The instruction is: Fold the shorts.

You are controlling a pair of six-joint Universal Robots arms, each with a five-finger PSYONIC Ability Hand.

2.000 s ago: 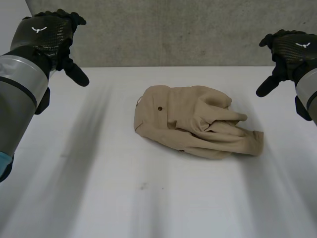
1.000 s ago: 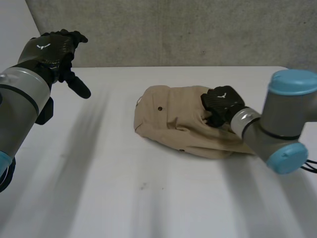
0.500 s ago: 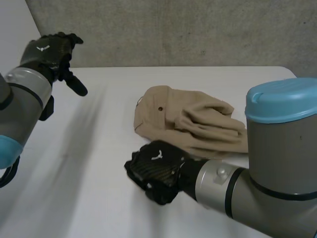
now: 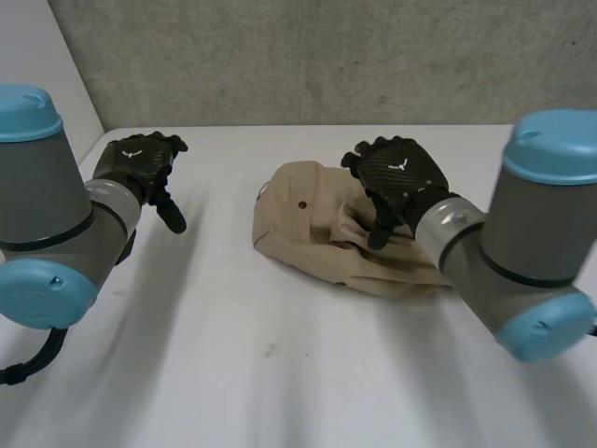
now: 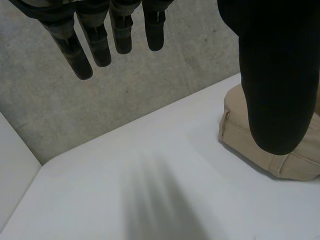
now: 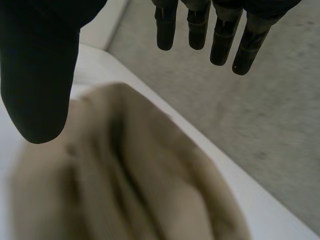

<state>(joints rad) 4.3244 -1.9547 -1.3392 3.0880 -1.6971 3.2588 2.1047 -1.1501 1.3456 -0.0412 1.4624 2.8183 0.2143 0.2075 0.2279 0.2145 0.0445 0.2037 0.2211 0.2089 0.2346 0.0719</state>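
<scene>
So the shorts are sitting in a crumpled heap around the middle of the tabletop, a bit toward its far edge and its right side. Nothing about them is folded yet imo, it's just a lump with the legs bunched over each other, so I'd say the task is right at the start

The right hand hovers over the right half of the heap, fingers spread wide and straight, thumb pointing down at the cloth, holding nothing. Its wrist view has the fabric right under the palm with the fingertips clear of it. I can't tell if the thumb is actually touching. My guess is it's there to get hold of the bunched-up part so the heap can be opened out flat first

The left hand is well apart from the shorts, over bare table toward the far left corner, fingers relaxed and loose, empty. Looks parked out of the way until there's an edge for it to take

Material-wise: tan woven fabric, chino type, soft enough to make deep rounded creases. There's a small dark button on the left part and a stitched edge on the left end. Table is smooth matte white, rough grey concrete wall behind. I'd expect cloth like this to slide easily on that surface
</scene>
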